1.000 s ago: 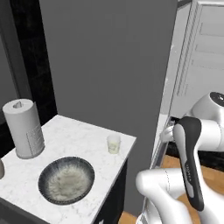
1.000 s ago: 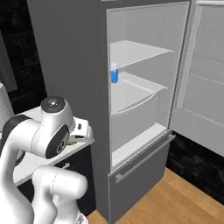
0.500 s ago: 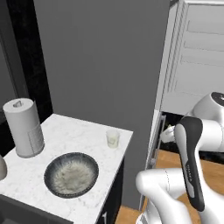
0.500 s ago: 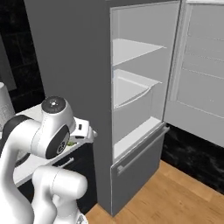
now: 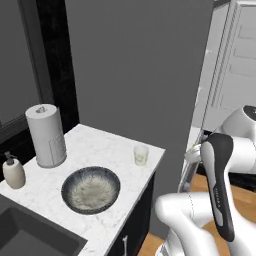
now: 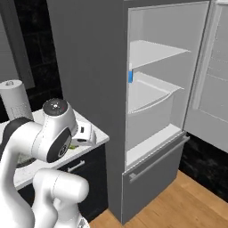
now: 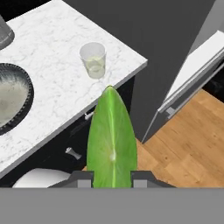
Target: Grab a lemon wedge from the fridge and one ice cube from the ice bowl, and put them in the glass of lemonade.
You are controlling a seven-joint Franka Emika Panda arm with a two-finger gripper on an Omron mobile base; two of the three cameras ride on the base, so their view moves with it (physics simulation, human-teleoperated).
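Holding: gripper (image 7: 112,176) is pinching the lemon wedge (image 7: 111,140) between narrow jaws, lower centre of hand view; wedge base is being cut off.
Glass of lemonade (image 7: 93,60): is standing on counter (image 7: 48,52), upper centre.
Ice bowl (image 5: 90,189): contents are being hard to discern.
Fridge (image 6: 151,107): is standing open.

Our arm's look
We see a glossy white arm (image 5: 200,220), rounded links, dark joint bands, one dark round cap.

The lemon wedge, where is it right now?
In the hand view the lemon wedge sits pinched in the pincer, off the counter's edge, short of the glass of lemonade.
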